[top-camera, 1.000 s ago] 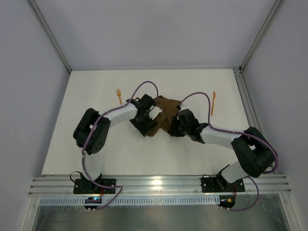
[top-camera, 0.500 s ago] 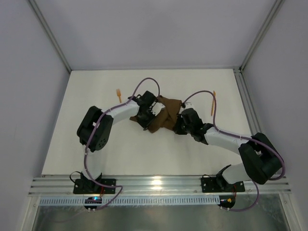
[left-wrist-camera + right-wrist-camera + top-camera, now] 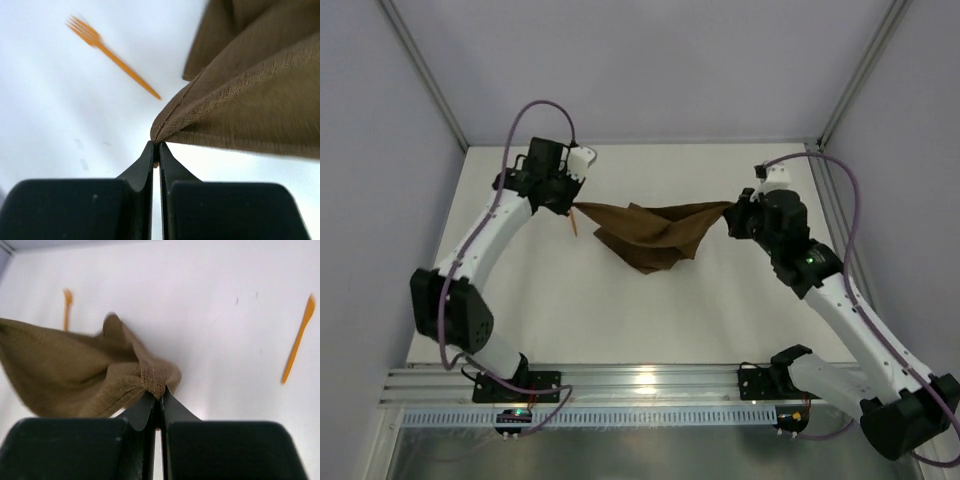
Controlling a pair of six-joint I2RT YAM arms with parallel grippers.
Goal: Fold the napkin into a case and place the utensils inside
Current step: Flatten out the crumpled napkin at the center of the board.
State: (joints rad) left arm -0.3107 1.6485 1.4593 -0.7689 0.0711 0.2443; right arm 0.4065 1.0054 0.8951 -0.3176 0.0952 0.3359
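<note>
Right, left fingers (image 3: 144,167) are pinched shut on one corner of the napkin (image 3: 655,238), and right fingers (image 3: 142,415) are pinched shut on a neighbouring corner. The cloth is strung between the two, slack along the top edge, bunched and sagging in the middle over the far half of the table (image 3: 530,310). Can't tell if the low fold touches the surface. Not a case yet, just loose cloth. The fork (image 3: 112,54) lies flat on the table near my left corner, handle end close to the cloth but apart from it in the wrist view. The second orange utensil (image 3: 297,340) lies flat on the right side, well apart from the napkin.
</note>
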